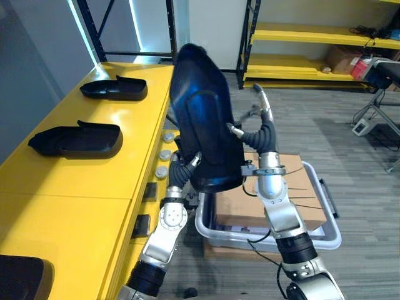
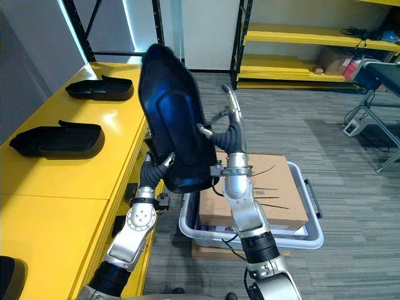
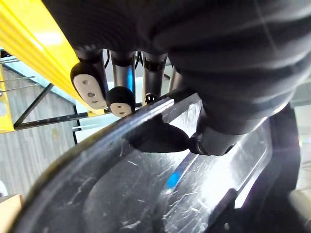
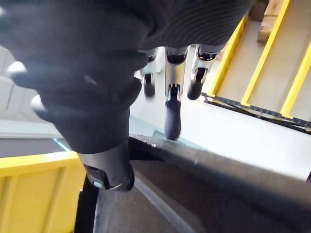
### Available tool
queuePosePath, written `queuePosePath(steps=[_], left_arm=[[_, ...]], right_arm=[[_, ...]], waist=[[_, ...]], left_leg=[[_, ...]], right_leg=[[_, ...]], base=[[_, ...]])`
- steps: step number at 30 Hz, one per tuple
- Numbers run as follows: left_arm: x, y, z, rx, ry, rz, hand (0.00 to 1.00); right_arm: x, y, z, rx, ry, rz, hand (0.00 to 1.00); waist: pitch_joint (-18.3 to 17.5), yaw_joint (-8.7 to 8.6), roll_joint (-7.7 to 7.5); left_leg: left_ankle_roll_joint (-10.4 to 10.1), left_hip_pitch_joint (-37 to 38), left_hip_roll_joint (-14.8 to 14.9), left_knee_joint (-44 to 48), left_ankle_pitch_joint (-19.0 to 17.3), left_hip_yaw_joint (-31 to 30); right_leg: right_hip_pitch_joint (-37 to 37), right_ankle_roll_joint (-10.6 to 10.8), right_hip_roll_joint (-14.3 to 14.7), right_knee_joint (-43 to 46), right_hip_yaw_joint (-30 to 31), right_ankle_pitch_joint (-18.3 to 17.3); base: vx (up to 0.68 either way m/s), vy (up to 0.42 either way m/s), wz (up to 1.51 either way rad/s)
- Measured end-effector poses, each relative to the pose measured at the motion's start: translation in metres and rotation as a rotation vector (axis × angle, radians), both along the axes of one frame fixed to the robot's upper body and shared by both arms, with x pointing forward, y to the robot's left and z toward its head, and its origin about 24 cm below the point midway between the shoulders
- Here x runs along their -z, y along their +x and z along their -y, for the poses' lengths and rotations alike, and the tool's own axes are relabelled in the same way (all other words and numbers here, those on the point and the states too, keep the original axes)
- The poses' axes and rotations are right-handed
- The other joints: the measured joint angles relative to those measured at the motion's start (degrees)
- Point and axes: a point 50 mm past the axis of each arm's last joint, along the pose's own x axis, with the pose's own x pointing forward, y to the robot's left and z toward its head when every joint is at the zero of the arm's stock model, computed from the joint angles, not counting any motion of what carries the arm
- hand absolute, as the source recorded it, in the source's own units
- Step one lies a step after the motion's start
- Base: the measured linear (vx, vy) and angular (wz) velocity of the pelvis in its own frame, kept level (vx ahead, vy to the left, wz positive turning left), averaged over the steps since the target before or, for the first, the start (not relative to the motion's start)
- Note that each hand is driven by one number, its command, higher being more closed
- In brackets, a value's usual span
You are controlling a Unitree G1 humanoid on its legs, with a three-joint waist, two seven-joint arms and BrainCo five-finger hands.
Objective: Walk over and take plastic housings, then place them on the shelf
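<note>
I hold a large dark plastic housing (image 1: 206, 125) upright in front of me, just off the edge of the yellow shelf top (image 1: 94, 187). My left hand (image 3: 120, 99) reaches in from below and behind it, with fingers curled over the rim and the thumb (image 3: 209, 141) pressed on the inner side. My right hand (image 1: 262, 134) braces the housing's right side. Its fingers (image 4: 172, 111) stick out straight past the rim, and its thumb (image 4: 109, 170) rests on the edge.
Two more dark housings (image 1: 115, 89) (image 1: 75, 140) lie on the yellow top, and a third (image 1: 22, 278) shows at its near corner. A grey bin (image 1: 331, 231) holding a cardboard box (image 1: 281, 200) stands on the floor at my right. Yellow racks (image 1: 300, 37) line the back.
</note>
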Motion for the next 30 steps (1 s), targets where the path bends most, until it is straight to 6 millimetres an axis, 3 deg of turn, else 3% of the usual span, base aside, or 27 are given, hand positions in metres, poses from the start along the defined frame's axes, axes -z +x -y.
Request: queuePosePath(steps=[3,4,5,7,8,10,11,14,17,22,30], left_arm=[[0.002,-0.001,0.001,0.017,0.025,-0.007,1.0],[0.011,-0.006,-0.018,-0.055,-0.013,-0.038,1.0],[0.012,-0.008,-0.022,-0.073,-0.02,-0.041,1.0],[0.015,-0.02,-0.056,-0.214,-0.033,-0.049,1.0],[0.016,-0.023,-0.064,-0.244,-0.031,-0.049,1.0],[0.014,-0.032,-0.077,-0.301,-0.028,-0.037,1.0],[0.01,-0.037,-0.075,-0.292,-0.038,-0.025,1.0],[0.0,-0.045,-0.061,-0.228,-0.068,0.017,1.0],[-0.006,-0.051,-0.052,-0.174,-0.083,0.044,1.0],[-0.003,-0.058,-0.054,-0.185,-0.09,0.029,1.0],[-0.002,-0.059,-0.052,-0.166,-0.094,0.021,1.0]], right_arm=[[0.011,-0.009,0.025,0.05,0.059,-0.012,0.0],[0.021,-0.014,0.071,0.251,0.184,-0.033,0.0],[0.025,-0.016,0.083,0.302,0.206,-0.045,0.0],[0.077,-0.041,0.156,0.639,0.331,-0.23,0.0],[0.094,-0.05,0.168,0.697,0.348,-0.298,0.0],[0.146,-0.086,0.189,0.827,0.401,-0.533,0.0],[0.173,-0.102,0.186,0.856,0.448,-0.644,0.0],[0.225,-0.141,0.166,0.856,0.56,-0.879,0.0],[0.261,-0.171,0.137,0.801,0.642,-1.068,0.0],[0.288,-0.193,0.098,0.64,0.651,-1.27,0.0],[0.303,-0.191,0.059,0.39,0.568,-1.433,0.0]], waist=[[0.06,-1.33,0.1],[0.07,-1.67,0.11],[0.07,-1.67,0.1],[0.14,-1.79,0.21],[0.2,-1.75,0.31],[0.53,-1.46,0.84],[0.63,-1.49,1.2],[0.69,-1.45,1.82],[0.79,-1.42,2.06],[0.91,-1.12,2.44],[1.16,0.39,1.96]], left_leg=[[0.0,-0.13,0.02,0.1,-0.01,-0.04],[0.02,-0.14,0.02,0.24,-0.04,-0.01],[0.02,-0.15,0.01,0.26,-0.04,0.0],[0.05,-0.29,-0.02,0.21,-0.09,-0.01],[0.05,-0.32,-0.01,0.15,-0.09,-0.05],[0.04,-0.37,0.04,0.07,-0.1,-0.22],[0.03,-0.4,0.05,0.0,-0.11,-0.31],[0.07,-0.36,0.09,-0.04,-0.16,-0.3],[-0.08,-0.24,0.24,-0.05,-0.56,-0.1],[0.45,0.35,0.4,-0.53,-1.54,0.22],[-0.03,0.2,0.03,0.28,-1.37,-3.66]], right_leg=[[-0.06,0.2,0.03,0.0,0.01,-0.14],[-0.06,0.37,0.02,0.01,0.11,-0.26],[-0.06,0.4,0.02,0.01,0.11,-0.28],[-0.09,0.56,-0.02,0.0,-0.16,-0.52],[-0.1,0.54,-0.02,-0.02,-0.26,-0.59],[-0.1,0.46,0.02,-0.05,-0.51,-0.74],[-0.09,0.45,0.03,-0.07,-0.66,-0.79],[0.02,0.43,0.0,-0.07,-0.83,-0.83],[0.59,0.41,0.05,-0.06,-0.94,-0.87],[1.09,0.48,0.07,0.05,-1.26,-1.16],[3.37,0.5,-0.55,0.08,-5.35,-2.23]], base=[[0.0,-0.016,-0.02],[0.01,-0.032,0.0],[0.0,0.0,0.0],[0.01,-0.005,0.06],[0.0,0.0,0.08],[0.0,0.0,0.05],[0.0,0.0,0.03],[0.0,0.0,0.0],[-0.04,-0.017,-0.01],[-0.05,-0.015,-0.02],[0.02,-0.016,0.3]])
